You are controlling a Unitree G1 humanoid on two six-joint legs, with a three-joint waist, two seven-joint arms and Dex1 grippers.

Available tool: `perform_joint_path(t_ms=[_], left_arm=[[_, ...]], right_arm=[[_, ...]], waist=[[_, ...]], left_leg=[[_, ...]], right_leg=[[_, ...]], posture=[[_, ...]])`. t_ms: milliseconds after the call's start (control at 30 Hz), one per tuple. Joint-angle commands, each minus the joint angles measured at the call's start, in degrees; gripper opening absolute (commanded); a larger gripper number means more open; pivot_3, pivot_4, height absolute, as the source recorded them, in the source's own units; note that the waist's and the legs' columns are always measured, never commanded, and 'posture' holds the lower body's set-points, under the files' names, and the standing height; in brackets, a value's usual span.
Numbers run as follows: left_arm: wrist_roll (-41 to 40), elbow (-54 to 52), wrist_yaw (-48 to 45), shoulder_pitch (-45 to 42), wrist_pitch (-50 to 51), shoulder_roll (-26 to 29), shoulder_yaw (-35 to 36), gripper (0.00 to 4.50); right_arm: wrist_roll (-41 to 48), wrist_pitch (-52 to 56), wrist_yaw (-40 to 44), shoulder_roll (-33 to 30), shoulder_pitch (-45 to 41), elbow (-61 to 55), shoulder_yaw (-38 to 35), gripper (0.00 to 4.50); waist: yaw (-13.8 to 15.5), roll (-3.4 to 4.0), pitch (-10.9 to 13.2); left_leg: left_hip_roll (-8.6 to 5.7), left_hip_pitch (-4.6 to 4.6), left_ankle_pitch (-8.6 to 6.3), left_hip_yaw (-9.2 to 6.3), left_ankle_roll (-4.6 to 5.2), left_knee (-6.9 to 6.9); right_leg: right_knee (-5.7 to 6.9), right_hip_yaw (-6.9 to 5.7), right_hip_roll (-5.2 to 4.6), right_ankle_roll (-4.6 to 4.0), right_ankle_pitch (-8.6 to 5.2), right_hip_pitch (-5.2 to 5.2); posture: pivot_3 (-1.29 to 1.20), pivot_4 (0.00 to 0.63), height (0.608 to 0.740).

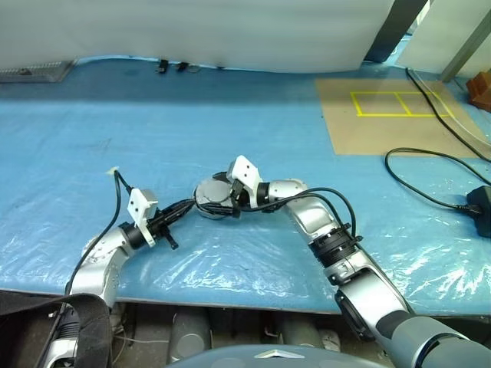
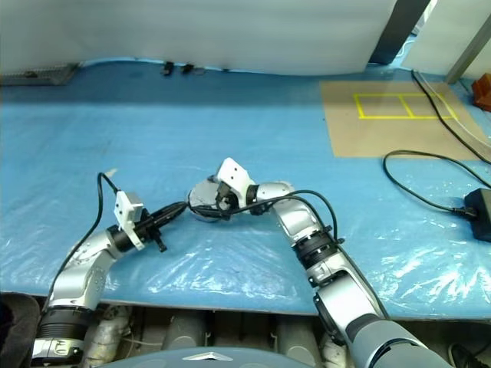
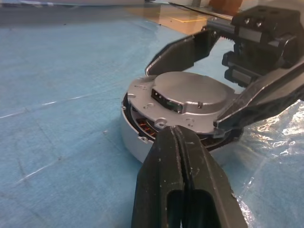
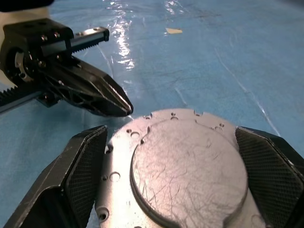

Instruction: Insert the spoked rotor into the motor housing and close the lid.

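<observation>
Both claws met at the motor housing near the middle of the blue-covered table.

The right claw (image 4: 173, 175) reached across level, fingers (image 4: 78, 175) spread wide to either side of the lid (image 4: 185, 166) without pressing it. The lid, plain grey face up, sat slightly askew on the motor housing (image 3: 137, 140), copper windings showing in the gap. From about eight o'clock of it, the left claw (image 3: 178, 140) pointed in, pressed together, tip just beside the rim.
</observation>
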Motion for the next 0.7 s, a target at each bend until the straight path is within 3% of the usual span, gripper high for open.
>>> perform_joint_path(t_ms=[33,467,533,600,700], left_arm=[[-1.43,-3.19,0.71,1.04,-0.88,1.11,1.78,0.00],[-1.91,-7.34,4.34,3.18,-0.28,1.17,2.09,0.00],[-1.92,-7.91,4.81,3.70,-0.17,1.23,2.06,0.00],[-2.12,-8.36,5.31,3.91,-0.03,1.18,2.22,0.00],[-2.30,-9.05,6.08,4.31,0.23,1.28,2.42,0.00]], right_arm=[[-0.12,0.40,-0.08,1.03,-1.87,0.75,-0.66,4.48],[-2.55,-0.61,0.55,0.77,-1.94,1.96,0.48,4.48],[-3.08,-0.56,0.43,1.13,-1.98,2.00,0.99,3.88],[-3.52,-1.01,0.41,1.60,-2.17,2.59,1.20,3.88],[-4.24,-1.69,0.41,1.94,-2.40,3.37,1.27,3.33]], waist=[[-0.31,0.00,0.00],[-1.09,0.00,0.00],[-1.09,0.00,0.00],[-1.17,0.00,0.00],[-1.19,-0.01,-0.01]], left_leg=[[0.00,0.00,0.00,0.00,0.00,0.00],[0.01,0.02,0.00,0.00,0.01,0.04],[0.01,0.04,0.00,0.00,0.01,0.05],[0.02,0.07,0.00,0.00,0.01,0.04],[0.02,0.09,0.00,0.01,0.02,0.05]], right_leg=[[0.00,0.00,0.00,0.00,0.00,0.00],[0.05,0.01,0.01,-0.01,0.01,0.01],[0.06,0.01,0.01,-0.01,0.01,0.02],[0.07,0.01,0.01,-0.01,0.01,0.04],[0.09,0.02,0.02,-0.01,0.01,0.04]], posture=[[0.00,0.150,0.740],[0.00,0.150,0.740],[0.00,0.150,0.740],[0.00,0.150,0.740],[0.00,0.150,0.740]])
